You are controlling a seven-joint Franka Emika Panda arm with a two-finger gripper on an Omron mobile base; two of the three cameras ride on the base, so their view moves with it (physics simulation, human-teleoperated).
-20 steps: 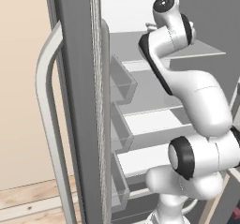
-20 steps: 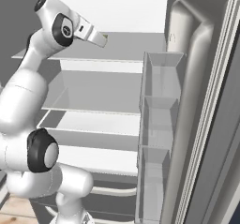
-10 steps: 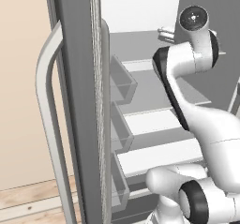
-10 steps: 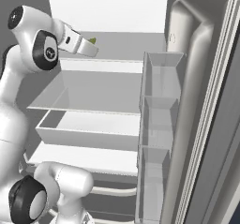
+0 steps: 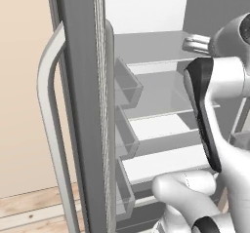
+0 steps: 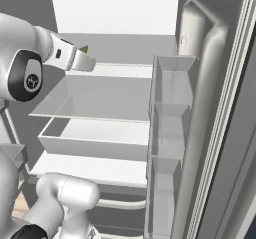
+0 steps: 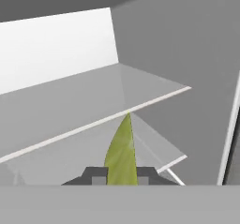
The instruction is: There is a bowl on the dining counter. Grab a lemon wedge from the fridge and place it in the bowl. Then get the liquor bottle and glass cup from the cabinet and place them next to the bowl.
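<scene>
The fridge (image 5: 78,81) stands open, with white-grey shelves (image 6: 115,98) inside. My gripper (image 7: 122,178) is shut on a thin yellow-green lemon wedge (image 7: 122,148) that points away from the hand, above a glass shelf (image 7: 70,110). From the right base camera the gripper (image 6: 86,62) hangs in front of the upper shelf, with a bit of the lemon wedge (image 6: 85,48) above it. In the left base view the hand (image 5: 195,44) juts out beside the arm at the upper shelf. The bowl, dining counter, liquor bottle, glass cup and cabinet are out of view.
The left door with its long pale handle (image 5: 49,120) and door bins (image 5: 127,86) stands close on the left. The right door (image 6: 210,108) carries stacked clear bins (image 6: 167,128). A drawer (image 6: 95,138) sits below the shelves. My own arm (image 5: 219,110) crowds the fridge opening.
The arm has swung its elbow outward. The hand has come down and back a little from the top shelf, still holding the lemon wedge.
</scene>
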